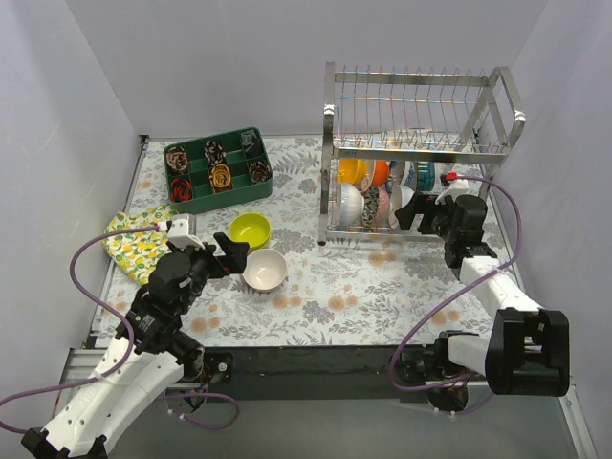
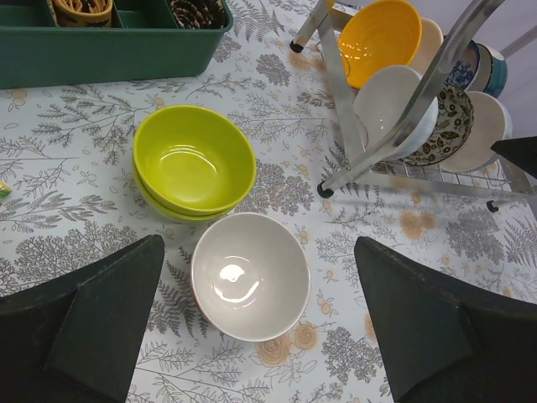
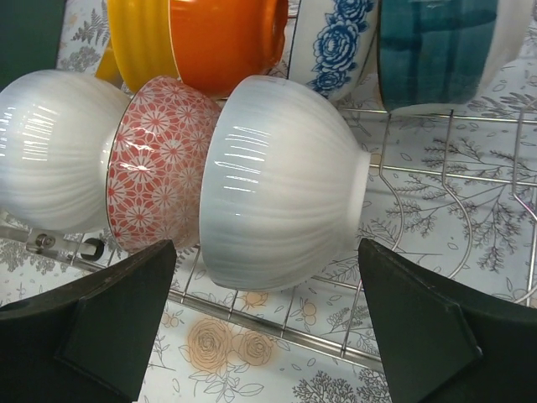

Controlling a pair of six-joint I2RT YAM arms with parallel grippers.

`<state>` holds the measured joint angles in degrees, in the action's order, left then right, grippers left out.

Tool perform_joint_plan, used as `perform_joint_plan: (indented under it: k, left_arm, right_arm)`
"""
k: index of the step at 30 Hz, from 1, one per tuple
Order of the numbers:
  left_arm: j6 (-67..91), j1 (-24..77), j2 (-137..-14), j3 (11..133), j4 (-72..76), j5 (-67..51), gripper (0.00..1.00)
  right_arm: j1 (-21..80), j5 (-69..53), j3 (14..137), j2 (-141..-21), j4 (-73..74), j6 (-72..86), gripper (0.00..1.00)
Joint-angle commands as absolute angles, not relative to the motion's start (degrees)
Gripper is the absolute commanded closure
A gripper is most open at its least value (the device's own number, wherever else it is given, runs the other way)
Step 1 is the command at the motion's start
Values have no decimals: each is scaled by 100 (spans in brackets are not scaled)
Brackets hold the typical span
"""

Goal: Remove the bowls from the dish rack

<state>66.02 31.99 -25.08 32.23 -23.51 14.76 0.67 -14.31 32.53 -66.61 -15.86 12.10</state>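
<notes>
Right wrist view: the right gripper (image 3: 264, 252) hangs with its jaws spread wide and empty. It is squared up to a white ribbed bowl (image 3: 277, 201) standing on edge on the lower wires of the dish rack (image 1: 421, 148). Nothing shows it touching the bowl. The spread looks chosen to take the bowl's width. A red-patterned bowl (image 3: 159, 159) and a second white bowl (image 3: 59, 143) lean in the same row, with an orange bowl (image 3: 226, 34) behind. Across the table, the left gripper (image 2: 256, 252), equally wide and empty, hovers over a pale bowl (image 2: 250, 275). That bowl sits upright on the flowered cloth (image 2: 75, 210), just beside two nested lime-green bowls (image 2: 193, 159). This is apparently the drop-off spot, kept apart from the rack.
</notes>
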Motion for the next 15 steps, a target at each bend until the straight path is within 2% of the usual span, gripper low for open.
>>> perform_joint_plan:
  k: [1,7,15]
  left_arm:
    - [6495,3173,-2444,3261,-2285,1441,2]
    - [6486,3155,-2478,3252,-2285,1389,2]
    - [6451,3146,-2505,3252,-2268,1319,2]
  right_arm:
    - [53,-1872,3445,-6934,-2188,1064,1]
    - [-114,-1547,3410,-7137,-2320,976,1]
    - [-114,-1907,3331,-7383,-2645,800,2]
